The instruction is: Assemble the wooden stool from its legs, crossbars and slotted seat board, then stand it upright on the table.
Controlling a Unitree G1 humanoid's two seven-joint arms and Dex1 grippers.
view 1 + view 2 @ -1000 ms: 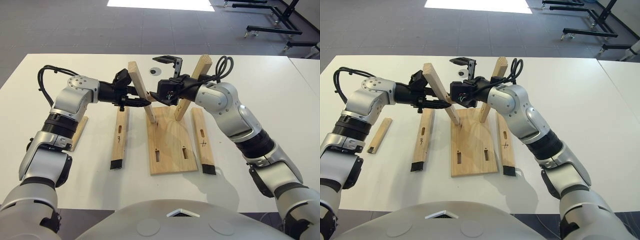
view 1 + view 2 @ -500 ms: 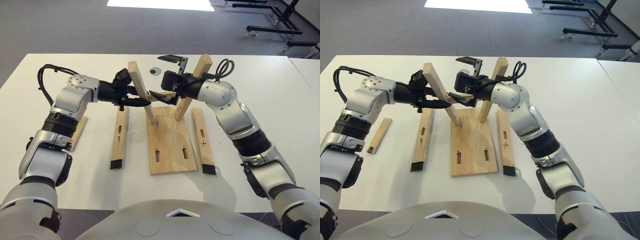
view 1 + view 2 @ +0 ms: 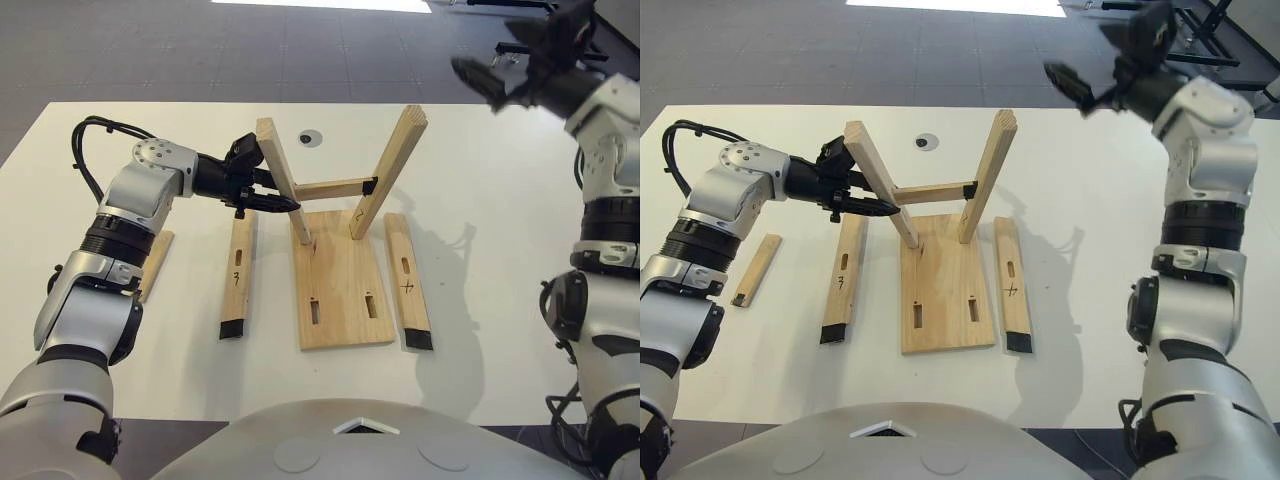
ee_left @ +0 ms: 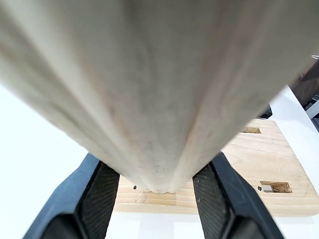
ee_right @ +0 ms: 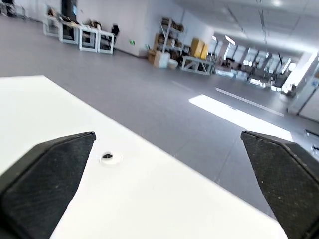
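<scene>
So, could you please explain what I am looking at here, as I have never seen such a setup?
This is a humanoid robot with two arms, each ending in a two-fingered gripper. Two pictures come from cameras in its head, looking down over the arms; the other two from a camera on each wrist. On the table lies a seat board with a left leg and a right leg standing up from its far end, joined by a crossbar. A loose leg lies flat left of the board, another leg right of it, and a short bar farther left. The left gripper is shut on the left leg; the right gripper hangs high, open and empty.
</scene>
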